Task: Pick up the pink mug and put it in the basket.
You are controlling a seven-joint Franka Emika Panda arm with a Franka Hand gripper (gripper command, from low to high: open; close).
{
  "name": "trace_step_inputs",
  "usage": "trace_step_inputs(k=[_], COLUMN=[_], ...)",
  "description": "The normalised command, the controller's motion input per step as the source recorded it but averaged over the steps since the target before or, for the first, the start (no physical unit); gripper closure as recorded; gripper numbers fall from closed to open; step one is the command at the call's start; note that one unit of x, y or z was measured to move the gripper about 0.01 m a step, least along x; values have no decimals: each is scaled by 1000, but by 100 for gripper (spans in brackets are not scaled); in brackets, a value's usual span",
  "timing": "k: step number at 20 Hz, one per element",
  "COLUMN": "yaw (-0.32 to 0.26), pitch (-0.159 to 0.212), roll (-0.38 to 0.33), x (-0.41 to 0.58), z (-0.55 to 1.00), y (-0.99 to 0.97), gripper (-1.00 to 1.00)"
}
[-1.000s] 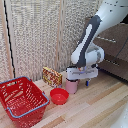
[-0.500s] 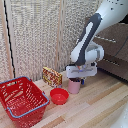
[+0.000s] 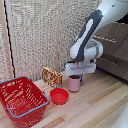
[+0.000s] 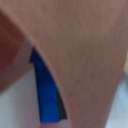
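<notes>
Hand [image 3: 76,76] of white arm down at top of small dusty-pink cylindrical mug [image 3: 74,84]; fingers shut, clamping its rim wall. Wrist view blurred: pink mug wall [image 4: 85,55] fills frame, blue fingertip [image 4: 47,92] close against it. Exterior view, left to right: large red mesh basket with blue-grey rim [image 3: 22,100] on wooden table [image 3: 95,107]; patterned box [image 3: 52,76] behind; low red bowl [image 3: 59,95]; mug upright just beside bowl, well apart from basket.
</notes>
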Motion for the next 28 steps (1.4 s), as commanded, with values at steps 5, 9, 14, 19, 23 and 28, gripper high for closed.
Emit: trace_step_inputs(k=[5, 9, 14, 19, 23, 28], yaw=[86, 76, 117, 141, 109, 85], pitch=[118, 56, 61, 97, 26, -2], roll=[87, 72, 56, 59, 66, 61], x=[329, 446, 555, 394, 131, 71], z=[782, 924, 981, 907, 644, 432], y=[-203, -131, 18, 271, 509, 583], gripper=[100, 100, 100, 100, 100, 100])
